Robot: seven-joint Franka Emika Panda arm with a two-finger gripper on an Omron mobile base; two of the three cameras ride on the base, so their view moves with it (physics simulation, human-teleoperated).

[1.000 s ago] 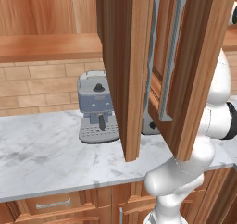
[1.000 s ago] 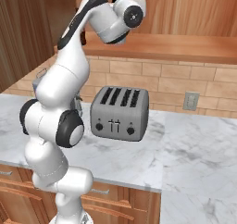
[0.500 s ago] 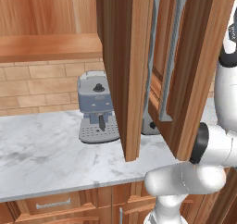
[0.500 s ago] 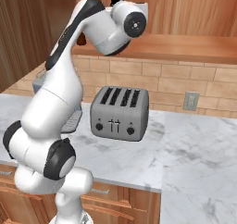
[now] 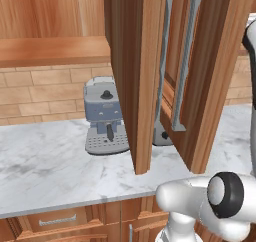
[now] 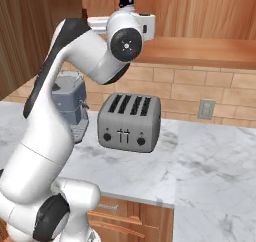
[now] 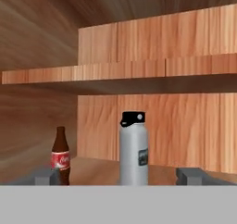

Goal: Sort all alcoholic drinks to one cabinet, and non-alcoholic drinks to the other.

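The hand view looks into a reddish-brown wooden cabinet (image 7: 139,70) with a shelf across it. On its floor at the left stands a small dark brown cola bottle (image 7: 60,156) with a red label, the non-alcoholic drink. A tall grey bottle with a black cap (image 7: 134,149) stands upright further right, ahead of my gripper (image 7: 119,177). The gripper is open, its fingertips (image 7: 44,176) spread wide to either side with nothing between them. In the right base view my arm's hand (image 6: 122,23) reaches up to the top centre. Two cabinet doors (image 5: 142,76) hang open.
On the marble counter (image 5: 50,166) stand a grey coffee machine (image 5: 102,116) and a silver toaster (image 6: 129,121). The second open door (image 5: 210,71) juts out over the counter on the right. Drawers (image 5: 55,220) sit below the counter edge. A wall outlet (image 6: 206,108) is on the brick backsplash.
My arm has refolded: its lower elbow has sunk toward the bottom of both base views and the upper joint has swung nearer the cameras. Doors and counter things stay put.
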